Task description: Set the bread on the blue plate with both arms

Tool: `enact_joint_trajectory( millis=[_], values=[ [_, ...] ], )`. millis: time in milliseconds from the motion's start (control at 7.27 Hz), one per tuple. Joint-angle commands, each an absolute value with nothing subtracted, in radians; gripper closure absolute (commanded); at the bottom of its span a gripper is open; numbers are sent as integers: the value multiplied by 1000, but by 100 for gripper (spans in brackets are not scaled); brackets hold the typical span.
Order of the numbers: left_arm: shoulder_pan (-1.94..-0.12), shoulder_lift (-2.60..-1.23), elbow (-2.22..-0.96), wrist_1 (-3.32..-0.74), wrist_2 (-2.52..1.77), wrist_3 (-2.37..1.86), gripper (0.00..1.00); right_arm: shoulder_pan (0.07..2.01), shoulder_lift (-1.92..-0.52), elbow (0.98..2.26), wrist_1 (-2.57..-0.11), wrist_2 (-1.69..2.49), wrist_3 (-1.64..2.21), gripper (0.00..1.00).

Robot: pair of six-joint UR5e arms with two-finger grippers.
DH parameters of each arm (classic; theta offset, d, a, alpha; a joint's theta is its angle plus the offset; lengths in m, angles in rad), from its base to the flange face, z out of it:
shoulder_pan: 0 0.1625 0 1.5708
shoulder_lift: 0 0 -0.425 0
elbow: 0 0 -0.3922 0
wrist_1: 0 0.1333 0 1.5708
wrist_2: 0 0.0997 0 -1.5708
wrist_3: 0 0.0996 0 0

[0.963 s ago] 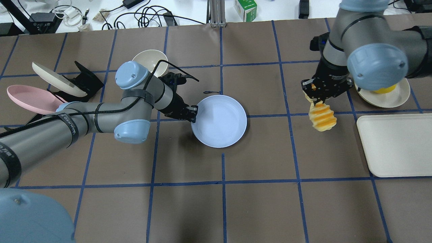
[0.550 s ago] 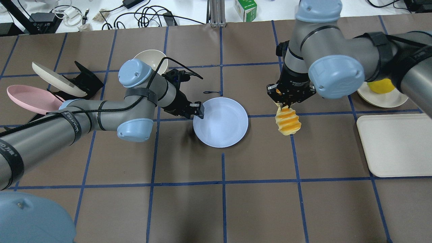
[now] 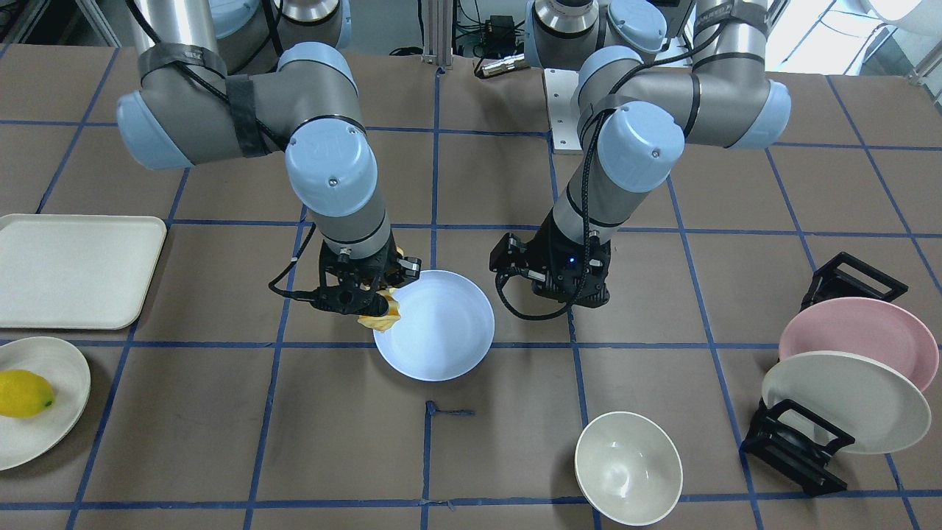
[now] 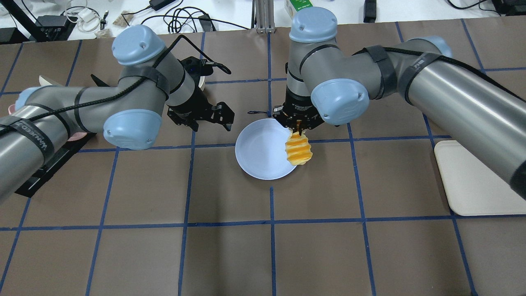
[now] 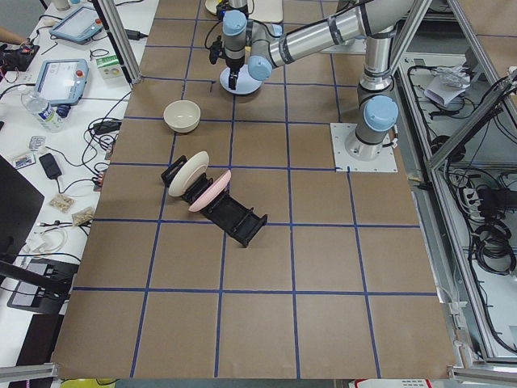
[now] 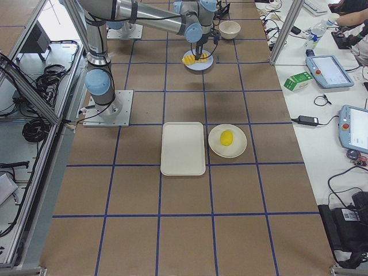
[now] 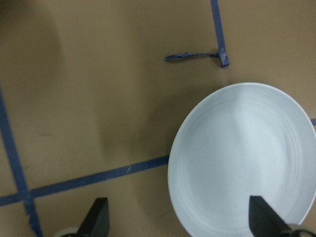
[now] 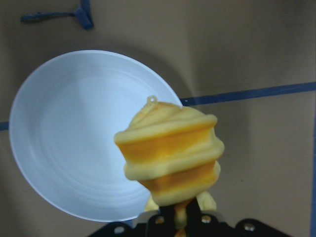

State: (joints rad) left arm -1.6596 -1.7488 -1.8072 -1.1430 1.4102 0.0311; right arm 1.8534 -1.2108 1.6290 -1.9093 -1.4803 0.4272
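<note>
Right gripper [image 4: 298, 126]: clenched on one end of the bread [image 4: 298, 151]. In the right wrist view I see the ridged yellow-orange loaf [image 8: 170, 153] hanging down from the closed fingers, its free end toward the table.

Bread position: over the rim of the blue plate [image 4: 261, 154] on the robot's right side, partly above the plate and partly past its edge. The front-facing view agrees, showing the loaf [image 3: 379, 314] at the plate's rim [image 3: 441, 368] under the right wrist. I cannot tell from any view whether the lower end touches the plate.

Left gripper [image 4: 210, 122]: released and holding nothing. The left wrist view shows both fingers [image 7: 98, 219] spread wide, with the plate [image 7: 237, 158] beneath and to one side. From overhead it hangs just beside the plate's far-left rim, not in contact.

The plate lies flat on the brown table [image 4: 230, 255] near the centre, just beside a small blue tape mark [image 4: 257, 112].

Also on the table:
- a cream bowl [image 3: 628, 467]
- a black rack [image 3: 795, 445] holding a pink plate [image 3: 854, 335] and a white plate [image 3: 846, 401]
- a cream tray [image 3: 73, 269]
- a lemon [image 3: 24, 394] on a cream plate [image 3: 70, 401]
</note>
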Motion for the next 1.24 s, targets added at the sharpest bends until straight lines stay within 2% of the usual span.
enact_joint_trajectory(
  millis=[0,412,550,688,825,1100],
  values=[
    [-1658,-1661,-1636,-1541,1529,2,0,1888,-1129,1620,-2059,-1437,517,100],
    [-1661,-1637,-1527,-1601,1519,-2,0,1928,-1031,1620,-2124,-1447,573,100],
    [-1663,-1631,-1516,-1630,1517,3,0,1928,-1029,1620,-2132,-1450,572,77],
    [-1672,-1623,-1519,-1632,1520,5,0,1928,-1031,1621,-2131,-1451,574,14],
    [-1672,-1621,-1523,-1622,1528,3,0,1927,-1035,1618,-2125,-1453,575,0],
    [-1671,-1634,-1539,-1467,1529,-32,0,1925,-1054,1614,-2114,-1453,568,0]
  ],
)
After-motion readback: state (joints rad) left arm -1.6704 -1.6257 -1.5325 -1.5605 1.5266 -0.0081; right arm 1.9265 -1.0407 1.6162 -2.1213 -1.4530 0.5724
